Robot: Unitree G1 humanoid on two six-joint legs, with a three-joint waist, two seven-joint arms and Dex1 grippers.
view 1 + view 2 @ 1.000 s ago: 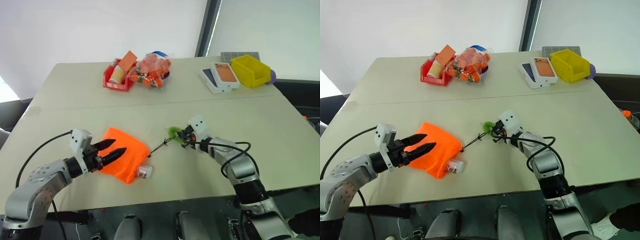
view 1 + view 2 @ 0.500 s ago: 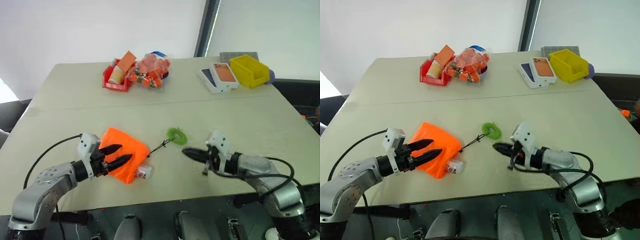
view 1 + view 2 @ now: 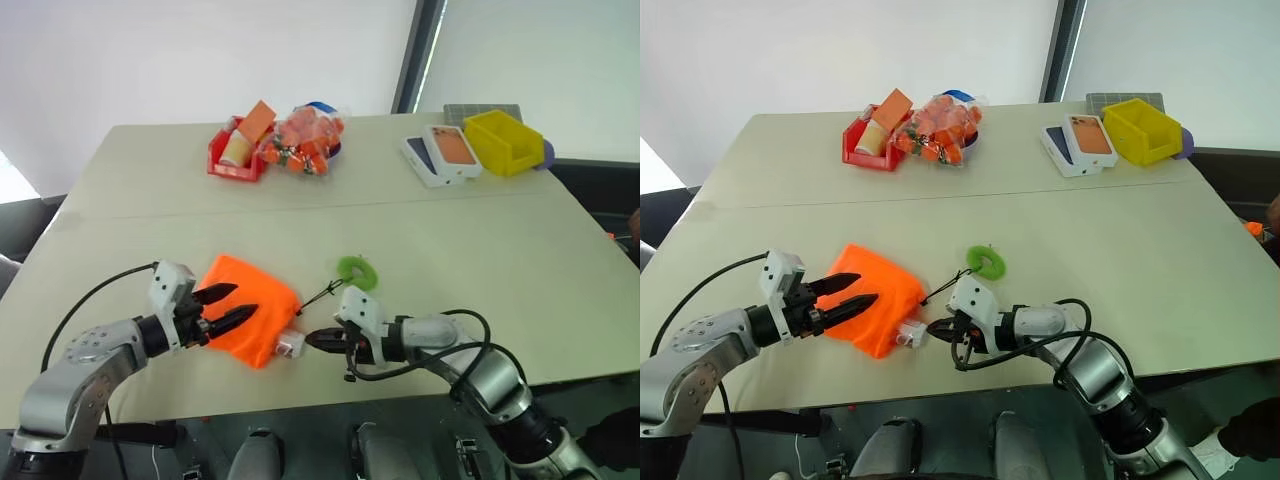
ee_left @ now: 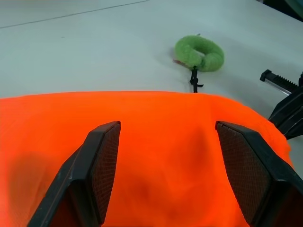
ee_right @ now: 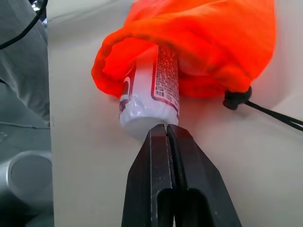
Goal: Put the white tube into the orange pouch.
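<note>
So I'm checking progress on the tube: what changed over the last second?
The right end effector let go of the green ring, shut, and swung across to the white tube's exposed end. The tube is still partly inside the orange pouch. The left end effector stays open at the pouch; the ring shifted slightly on the table.

Two head eye views look forward and down from above the near edge of the table (image 3: 480,230), wide, and share the whole tabletop, slightly offset sideways. Left wrist view sits low and very close, facing across the pouch (image 4: 156,156) toward the green ring (image 4: 199,53). Right wrist view is also low and close, facing the pouch mouth and the tube (image 5: 150,90). Both wrist views share the pouch with the head views.
</note>
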